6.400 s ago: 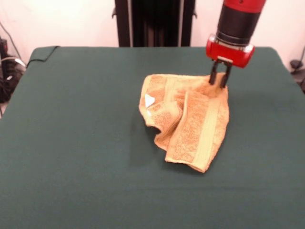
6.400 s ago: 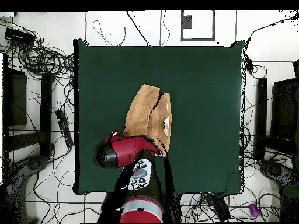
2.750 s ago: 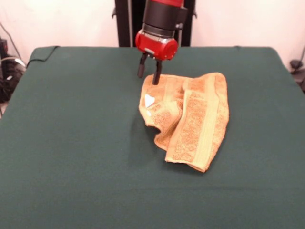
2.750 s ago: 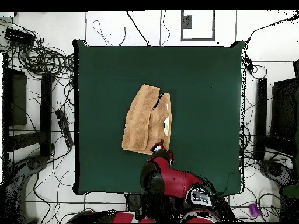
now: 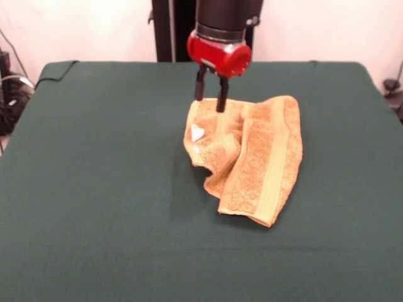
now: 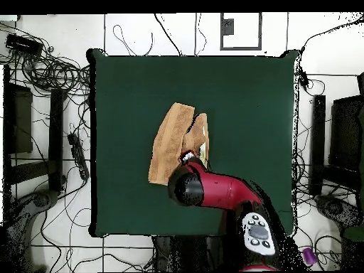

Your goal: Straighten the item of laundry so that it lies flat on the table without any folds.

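Note:
The orange-tan towel [image 5: 255,157] lies crumpled and folded over itself right of the middle of the dark green table [image 5: 94,163]. Its white label [image 5: 198,133] shows on the left part. My gripper [image 5: 210,103] hangs straight down over the towel's far left edge. Its two black fingers [image 5: 221,94] stand apart, with their tips well above the cloth and nothing between them. In the overhead view the towel [image 6: 169,142] is a long folded strip near the middle of the table [image 6: 249,106]. The red arm [image 6: 213,190] covers the towel's near end and hides the fingers.
Cables and dark equipment [image 6: 50,78] lie on the floor around the table. The black pedestal [image 5: 170,28] stands behind the table's far edge.

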`<state>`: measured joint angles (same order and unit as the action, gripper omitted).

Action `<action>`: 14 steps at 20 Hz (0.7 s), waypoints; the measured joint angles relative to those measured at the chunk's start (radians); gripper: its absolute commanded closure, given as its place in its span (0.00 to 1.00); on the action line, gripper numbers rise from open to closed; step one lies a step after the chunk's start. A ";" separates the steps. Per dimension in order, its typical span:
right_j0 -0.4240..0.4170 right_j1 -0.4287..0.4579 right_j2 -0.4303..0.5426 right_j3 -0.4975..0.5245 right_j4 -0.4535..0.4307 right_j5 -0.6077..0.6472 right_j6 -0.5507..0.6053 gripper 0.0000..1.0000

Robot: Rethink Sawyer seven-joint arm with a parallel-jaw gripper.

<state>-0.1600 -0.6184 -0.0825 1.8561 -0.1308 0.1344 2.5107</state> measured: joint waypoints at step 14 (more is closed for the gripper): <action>0.000 0.116 0.137 -0.294 -0.091 0.162 0.000 0.00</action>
<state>-0.1603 -0.5022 0.0541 1.5625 -0.2213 0.2960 2.5107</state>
